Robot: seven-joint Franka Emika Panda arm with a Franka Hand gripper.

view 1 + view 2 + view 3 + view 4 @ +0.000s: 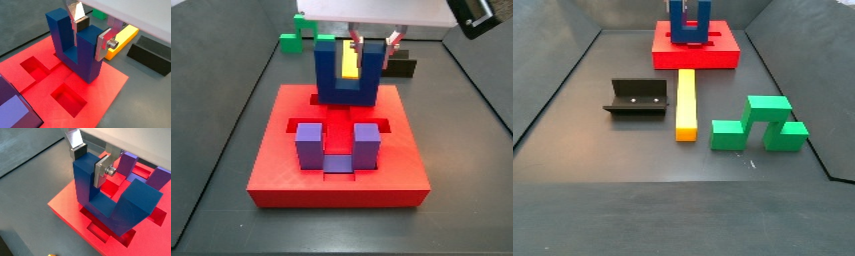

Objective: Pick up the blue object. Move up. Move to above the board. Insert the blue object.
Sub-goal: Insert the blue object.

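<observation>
The blue object [77,50], a navy U-shaped block, is upright above one end of the red board [107,85], prongs up. Its base is still above a recess [110,225]. It also shows in both side views [346,92] [687,32]. My gripper [92,34] comes from above, and its silver fingers sit on both sides of one prong, pressed against it [89,162]. In a side view the gripper [372,45] is over the far end of the board [278,170].
A purple U-shaped block [338,145] stands in the board's other end. A yellow bar [686,100], a green block [760,125] and the fixture [636,97] lie on the dark floor beside the board [667,55]. Walls close the workspace.
</observation>
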